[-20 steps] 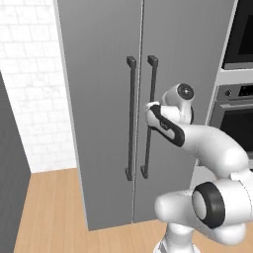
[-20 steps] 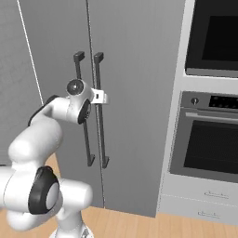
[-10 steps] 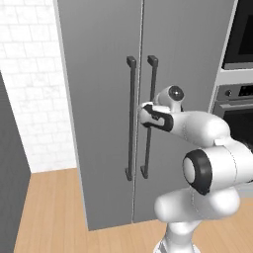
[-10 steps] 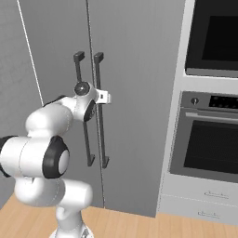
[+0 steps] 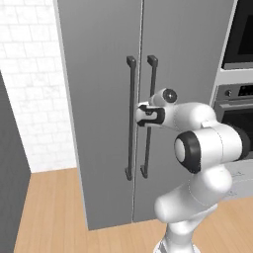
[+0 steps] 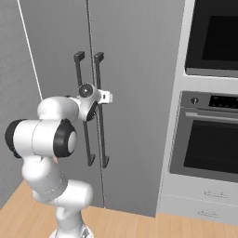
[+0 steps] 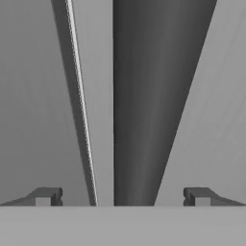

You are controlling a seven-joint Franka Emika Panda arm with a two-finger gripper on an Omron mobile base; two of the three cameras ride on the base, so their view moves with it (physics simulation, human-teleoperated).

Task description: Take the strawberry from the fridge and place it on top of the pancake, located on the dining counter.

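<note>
Fridge point(image 5: 99, 74) doors closed; strawberry presumably inside, hidden. Pincer point(image 7: 122, 197) wide open, empty, fingertips point(image 7: 45, 196) straddling right-door handle point(image 7: 144, 105), bar running 12 to 6 o'clock. Advise: advance until bar seats deep between fingers, close squarely, then pull along door's arc.

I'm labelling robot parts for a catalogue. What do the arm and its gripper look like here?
The arm is glossy white, built of rounded segments with dark round joint caps. The gripper has two small dark grey fingers. No cables are visible.
</note>
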